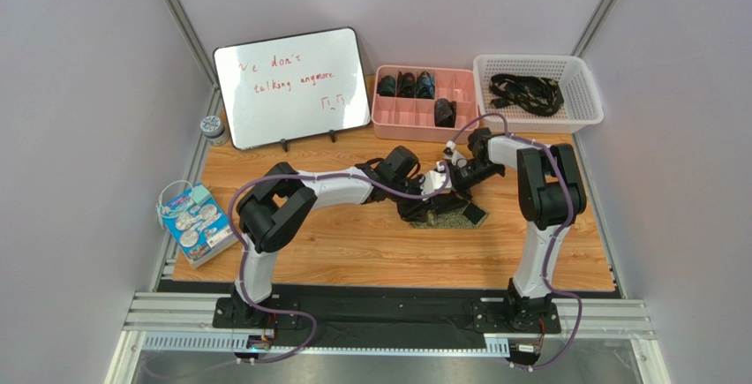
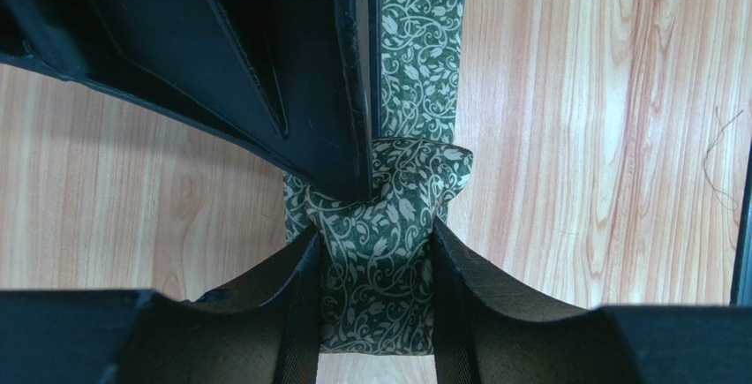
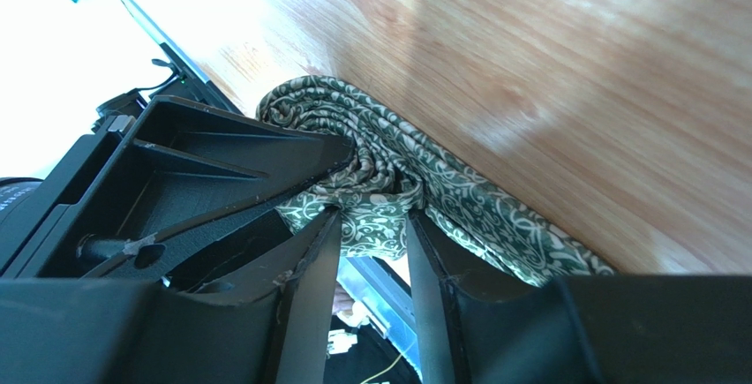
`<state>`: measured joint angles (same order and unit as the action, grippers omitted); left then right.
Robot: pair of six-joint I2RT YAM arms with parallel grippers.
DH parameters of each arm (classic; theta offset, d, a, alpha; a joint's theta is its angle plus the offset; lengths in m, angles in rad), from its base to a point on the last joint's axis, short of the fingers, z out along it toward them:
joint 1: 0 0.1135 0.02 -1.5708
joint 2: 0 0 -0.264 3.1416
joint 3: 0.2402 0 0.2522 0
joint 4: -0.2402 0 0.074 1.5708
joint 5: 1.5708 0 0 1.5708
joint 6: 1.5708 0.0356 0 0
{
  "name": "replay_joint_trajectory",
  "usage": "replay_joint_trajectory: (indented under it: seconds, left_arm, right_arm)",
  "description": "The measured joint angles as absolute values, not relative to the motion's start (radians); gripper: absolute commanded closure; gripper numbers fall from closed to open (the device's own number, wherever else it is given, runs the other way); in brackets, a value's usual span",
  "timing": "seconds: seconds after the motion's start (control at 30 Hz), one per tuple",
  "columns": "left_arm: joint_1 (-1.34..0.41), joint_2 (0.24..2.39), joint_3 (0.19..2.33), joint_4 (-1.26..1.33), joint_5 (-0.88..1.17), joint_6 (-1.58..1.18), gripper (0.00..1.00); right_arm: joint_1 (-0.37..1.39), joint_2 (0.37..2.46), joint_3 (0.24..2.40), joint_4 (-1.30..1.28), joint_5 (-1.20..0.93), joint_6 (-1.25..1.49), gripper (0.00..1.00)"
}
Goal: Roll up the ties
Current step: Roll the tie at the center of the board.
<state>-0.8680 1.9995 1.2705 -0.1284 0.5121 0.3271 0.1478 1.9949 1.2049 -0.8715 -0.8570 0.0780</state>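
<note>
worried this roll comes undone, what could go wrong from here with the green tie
1. Both the left jaws and right jaws pinch the loosely wound roll of the green tie; if either lets go, it may spring open.
2. The jaws sit tip to tip, so they could knock together.
3. The flat tail may wind on skewed.

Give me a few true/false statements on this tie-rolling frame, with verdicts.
1. The left jaws and the right jaws both pinch the green tie. True.
2. The green tie is rolled end to end. False: a flat stretch lies unrolled on the table.
3. The pink tray holds four dark rolls. True.
4. The white basket is empty. False: black ties lie in it.
</note>
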Motion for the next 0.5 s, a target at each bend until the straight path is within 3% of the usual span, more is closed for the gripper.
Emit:
replay_joint_trajectory:
  seconds: [0.03, 0.1, 0.17, 0.33, 0.37, 0.5]
  left_arm:
    - [-0.868, 2.000, 1.271, -0.130, 0.511, 0.327, 0.85]
    - [-0.868, 2.000, 1.271, -0.136, 0.511, 0.327, 0.82]
    - [-0.868, 2.000, 1.271, -0.141, 0.511, 0.327, 0.82]
    - [-0.868, 1.999, 1.271, -0.144, 0.511, 0.327, 0.78]
    - [-0.868, 1.999, 1.271, -0.144, 0.511, 0.327, 0.68]
    - [-0.863, 1.991, 1.260, -0.134, 0.510, 0.322, 0.47]
  right_arm:
    - [0.150, 1.995, 1.205, -0.869, -0.857, 0.078, 0.74]
    - [0.160, 1.995, 1.205, -0.861, -0.859, 0.079, 0.83]
    - [0.167, 1.995, 1.204, -0.859, -0.859, 0.082, 0.98]
    - [0.168, 2.000, 1.206, -0.868, -0.856, 0.082, 1.00]
    - [0.168, 2.001, 1.208, -0.870, -0.855, 0.082, 1.00]
    - [0.168, 2.001, 1.209, -0.871, -0.843, 0.084, 1.00]
